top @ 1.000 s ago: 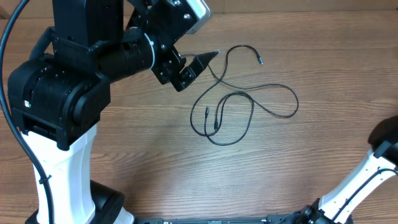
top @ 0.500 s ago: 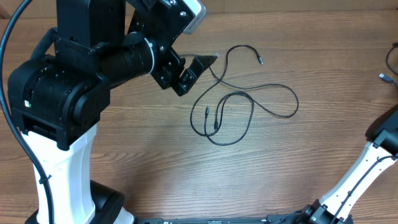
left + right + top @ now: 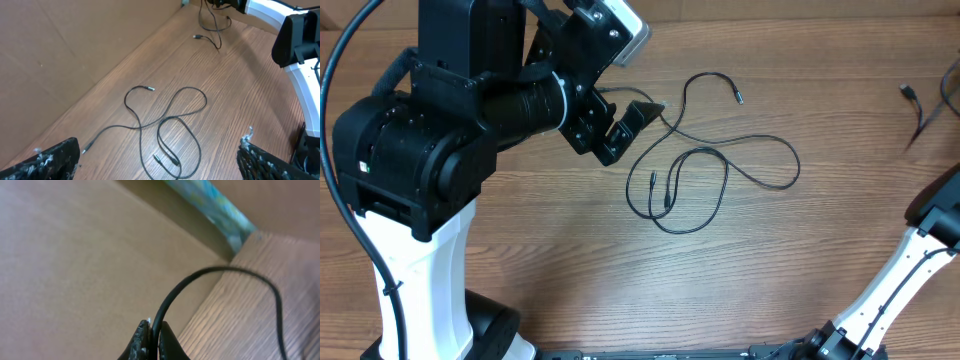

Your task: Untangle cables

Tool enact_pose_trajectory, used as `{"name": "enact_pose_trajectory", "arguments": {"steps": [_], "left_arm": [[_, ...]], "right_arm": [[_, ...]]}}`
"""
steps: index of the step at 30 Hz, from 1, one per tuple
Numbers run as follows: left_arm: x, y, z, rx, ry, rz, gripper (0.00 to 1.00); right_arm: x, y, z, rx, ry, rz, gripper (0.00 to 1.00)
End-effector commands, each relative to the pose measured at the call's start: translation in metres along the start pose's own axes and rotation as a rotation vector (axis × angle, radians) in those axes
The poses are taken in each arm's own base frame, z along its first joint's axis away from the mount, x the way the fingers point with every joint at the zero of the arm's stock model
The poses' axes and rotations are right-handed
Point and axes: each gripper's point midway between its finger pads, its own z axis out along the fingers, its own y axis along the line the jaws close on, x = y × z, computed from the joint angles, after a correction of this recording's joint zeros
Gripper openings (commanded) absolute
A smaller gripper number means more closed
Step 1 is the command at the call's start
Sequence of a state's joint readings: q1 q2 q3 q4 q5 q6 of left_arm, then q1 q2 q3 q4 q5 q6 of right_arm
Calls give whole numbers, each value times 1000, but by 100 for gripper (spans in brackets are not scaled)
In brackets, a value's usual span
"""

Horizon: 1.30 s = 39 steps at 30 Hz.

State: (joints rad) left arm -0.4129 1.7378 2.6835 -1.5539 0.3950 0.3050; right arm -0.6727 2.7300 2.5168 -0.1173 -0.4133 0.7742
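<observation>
Thin black cables lie in loose crossing loops on the wooden table, with small plugs at the ends. They also show in the left wrist view. My left gripper is open and empty, hovering just left of the loops; its fingers frame the loops in the left wrist view. My right gripper is shut on another black cable and holds it up at the far right edge. That cable dangles in the overhead view and in the left wrist view.
A brown cardboard wall runs along the table's far side. The left arm's bulky black and white base fills the left of the table. The right arm's white link stands at the right edge.
The cable held by my right gripper has swung further into the overhead view at the right edge. My left gripper has shifted slightly down and left. The looped cables have not moved.
</observation>
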Motion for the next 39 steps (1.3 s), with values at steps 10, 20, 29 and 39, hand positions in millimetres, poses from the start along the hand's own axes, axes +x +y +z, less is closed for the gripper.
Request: {"name": "enact_pose_trajectory", "arguments": {"steps": [10, 20, 29, 39], "left_arm": [[3, 0, 2, -1, 14, -15, 100], [29, 53, -7, -319, 155, -23, 100], [36, 82, -7, -468, 207, -19, 100], [59, 112, 21, -524, 329, -45, 100]], "right_arm": [[45, -41, 8, 53, 149, 55, 100], [42, 84, -32, -149, 282, -65, 100], [75, 216, -90, -71, 263, -471, 100], [261, 254, -126, -88, 688, -759, 100]]}}
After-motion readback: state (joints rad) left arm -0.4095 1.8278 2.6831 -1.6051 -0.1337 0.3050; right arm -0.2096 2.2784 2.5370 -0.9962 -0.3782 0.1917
